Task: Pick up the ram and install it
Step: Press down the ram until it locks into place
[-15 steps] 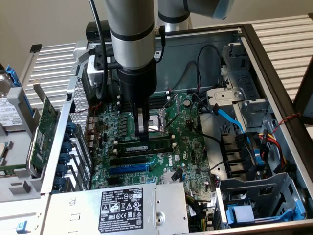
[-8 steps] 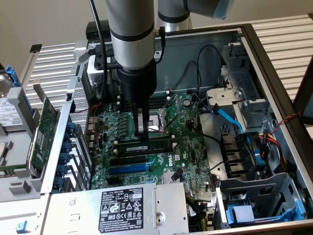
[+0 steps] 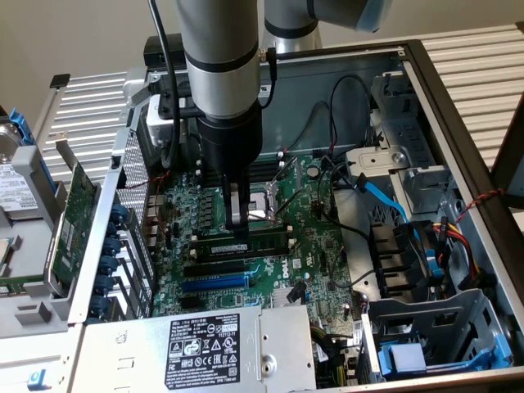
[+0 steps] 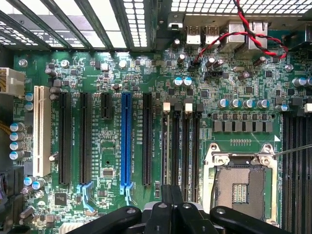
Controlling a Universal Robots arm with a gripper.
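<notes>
Inside the open computer case [image 3: 458,106], the gripper [image 3: 239,233] stands over the motherboard [image 3: 270,262] just beside the CPU socket [image 3: 266,209], its fingers closed together at the top edge of the ram [image 3: 241,245]. The ram, a narrow green stick with a white label strip, stands on edge in a memory slot between the CPU socket and the blue expansion slot [image 3: 214,282]. In the wrist view the closed fingers [image 4: 171,202] sit over the black memory slots [image 4: 181,146] next to the CPU socket [image 4: 239,183].
</notes>
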